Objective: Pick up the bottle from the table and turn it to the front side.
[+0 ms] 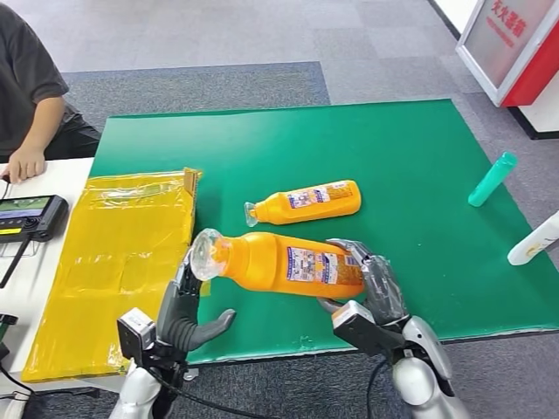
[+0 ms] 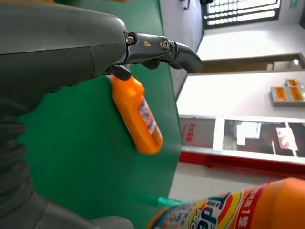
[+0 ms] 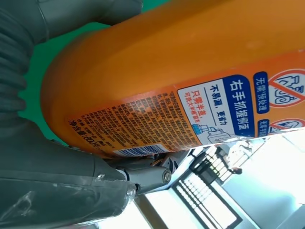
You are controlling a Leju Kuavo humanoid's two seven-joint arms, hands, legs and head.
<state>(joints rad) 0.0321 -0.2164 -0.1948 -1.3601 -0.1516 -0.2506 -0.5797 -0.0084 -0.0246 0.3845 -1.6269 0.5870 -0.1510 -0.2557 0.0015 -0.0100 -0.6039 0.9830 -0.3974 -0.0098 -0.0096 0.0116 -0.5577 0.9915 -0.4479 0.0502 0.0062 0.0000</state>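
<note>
**Orange bottle held across both hands**

Head view: the orange plastic bottle with clear cap (image 1: 277, 262) lies sideways above the green table mat (image 1: 409, 166), right hand (image 1: 369, 284) gripping its base, left hand (image 1: 188, 305) at the cap, grip unclear.

Left wrist view: the label edge shows.

Right wrist view: back-label fine print faces the camera.

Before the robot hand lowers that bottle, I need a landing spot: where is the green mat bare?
Bare: the wide stretch of green mat between the second orange bottle and the teal bottle. Crowded: near the yellow bag and the held bottle.
</note>
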